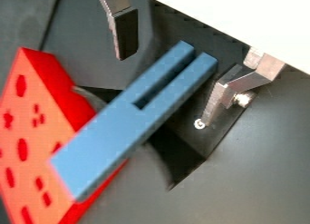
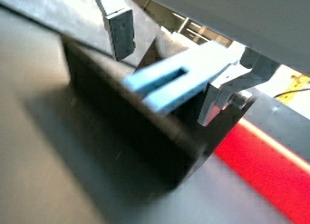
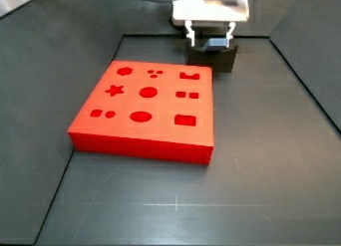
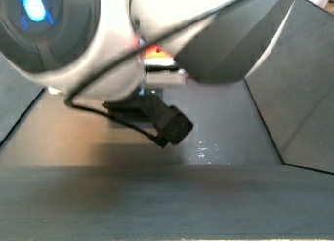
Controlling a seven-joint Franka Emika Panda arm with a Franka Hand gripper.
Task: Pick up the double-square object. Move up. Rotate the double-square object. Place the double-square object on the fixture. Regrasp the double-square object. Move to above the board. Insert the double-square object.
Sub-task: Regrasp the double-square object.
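Note:
The double-square object (image 1: 127, 123) is a grey-blue bar with a slot along its end. It lies tilted on the dark fixture (image 1: 184, 160) and shows in both wrist views, blurred in one (image 2: 176, 82). My gripper (image 1: 168, 82) stands over the bar with its silver fingers (image 1: 121, 33) spread wide on either side; one finger is clearly apart from the bar, the other close beside it. In a side view the gripper (image 3: 210, 36) hangs just above the fixture (image 3: 213, 59), behind the red board (image 3: 147, 106). The bar is visible there.
The board's corner lies next to the fixture in both wrist views (image 1: 31, 128) (image 2: 260, 160). Dark walls (image 3: 306, 81) enclose the floor. The robot arm (image 4: 144, 35) fills most of a side view.

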